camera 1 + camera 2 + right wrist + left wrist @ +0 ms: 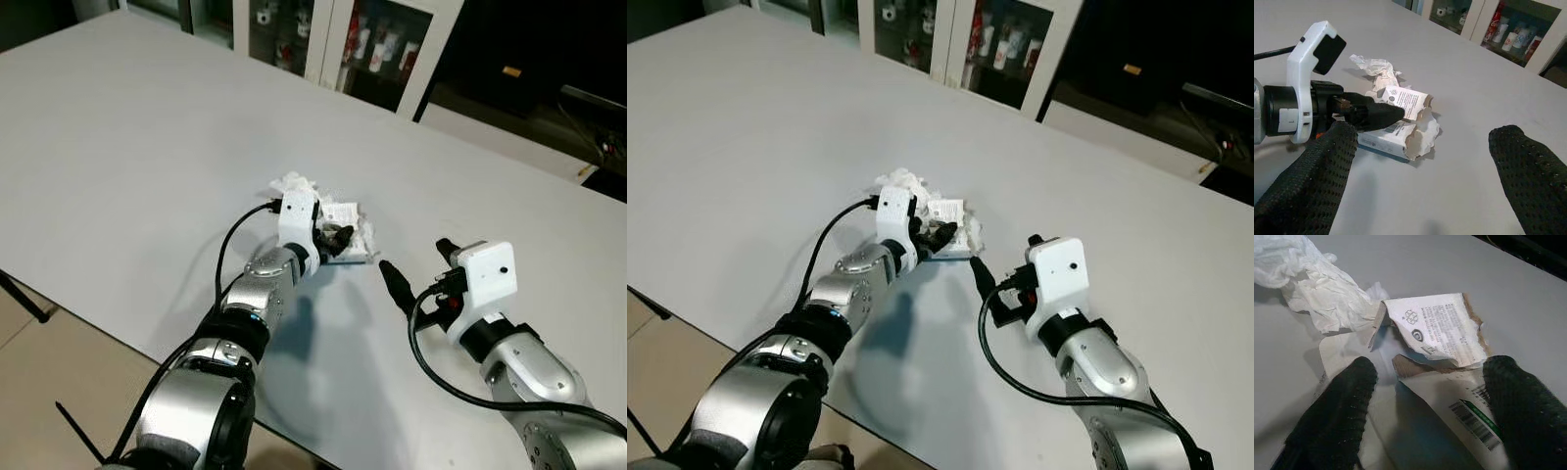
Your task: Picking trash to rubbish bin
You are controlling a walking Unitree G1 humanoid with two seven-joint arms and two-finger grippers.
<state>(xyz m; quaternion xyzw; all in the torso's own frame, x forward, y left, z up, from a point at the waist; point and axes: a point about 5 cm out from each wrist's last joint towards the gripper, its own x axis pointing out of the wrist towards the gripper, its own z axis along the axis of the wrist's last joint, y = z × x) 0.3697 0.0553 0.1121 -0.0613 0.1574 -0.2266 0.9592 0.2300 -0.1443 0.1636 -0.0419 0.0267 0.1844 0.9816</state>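
Left wrist view shows the left claw (1425,416) spread wide, one finger on each side of a torn white carton (1449,382) lying on the grey surface (1415,264). The carton's ripped flap with printed text stands up just beyond the fingertips, and a crumpled tissue (1312,289) lies farther out, touching the carton's far side. The fingers straddle the carton but are not pressed on it, so I judge the step in hand to be the grasp of the first piece of trash. The right claw (1420,161) hovers near the carton's torn end, also spread and holding nothing. No rubbish bin can be made out. The next move calls for pressing the left fingers together on the carton walls, gently, since torn card probably buckles, then lifting.
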